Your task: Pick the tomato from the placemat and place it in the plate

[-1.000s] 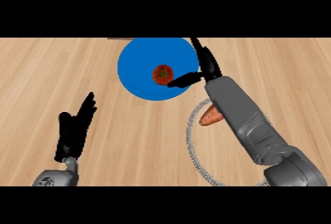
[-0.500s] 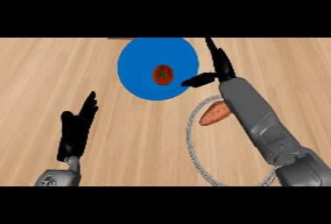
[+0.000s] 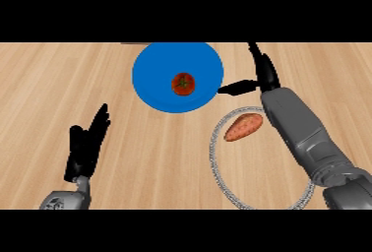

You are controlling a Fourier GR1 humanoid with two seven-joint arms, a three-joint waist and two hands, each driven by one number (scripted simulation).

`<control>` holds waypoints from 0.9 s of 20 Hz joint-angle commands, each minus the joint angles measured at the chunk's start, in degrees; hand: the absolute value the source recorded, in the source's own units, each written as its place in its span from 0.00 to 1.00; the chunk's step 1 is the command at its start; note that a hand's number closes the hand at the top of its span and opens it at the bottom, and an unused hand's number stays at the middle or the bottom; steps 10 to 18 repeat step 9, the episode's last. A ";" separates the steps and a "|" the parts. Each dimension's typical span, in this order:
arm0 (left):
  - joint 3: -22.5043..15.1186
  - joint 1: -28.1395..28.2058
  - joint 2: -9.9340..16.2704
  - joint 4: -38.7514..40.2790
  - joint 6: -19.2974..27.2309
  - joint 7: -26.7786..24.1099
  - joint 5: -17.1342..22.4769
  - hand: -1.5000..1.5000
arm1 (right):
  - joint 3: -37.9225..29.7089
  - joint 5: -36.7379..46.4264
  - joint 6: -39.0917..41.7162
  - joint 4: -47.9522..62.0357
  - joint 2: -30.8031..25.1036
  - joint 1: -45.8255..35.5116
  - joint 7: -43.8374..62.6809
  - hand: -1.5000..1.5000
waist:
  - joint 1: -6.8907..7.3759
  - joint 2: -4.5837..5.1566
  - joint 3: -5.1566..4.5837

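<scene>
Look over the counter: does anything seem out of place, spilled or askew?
Nothing is spilled or damaged. The tomato sits on the blue plate, and a reddish sweet potato lies on the round placemat, just left of the right forearm.

Tomato (image 3: 183, 83) on blue plate (image 3: 156, 64); right hand (image 3: 263, 74) open beside it.

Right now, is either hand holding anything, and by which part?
Nothing is held. The right hand is open beside the blue plate, the tomato lies free on it, and the left hand rests open.
</scene>
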 commanded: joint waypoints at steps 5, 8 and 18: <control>-0.95 -0.32 -1.36 -0.24 0.79 0.27 -0.98 0.50 | -0.99 -0.08 -1.92 0.47 -1.47 2.91 -1.97 0.00 | 0.09 0.17 0.04; -1.28 -0.96 -1.31 -2.57 1.56 3.08 -1.73 0.50 | -0.18 1.05 -4.48 1.15 -0.65 1.21 0.75 0.00 | 0.46 0.13 0.06; 1.39 0.22 0.85 -1.76 -0.35 0.86 0.38 0.50 | -0.67 0.64 -2.72 0.72 -3.09 2.14 -0.52 0.00 | 0.39 0.13 0.04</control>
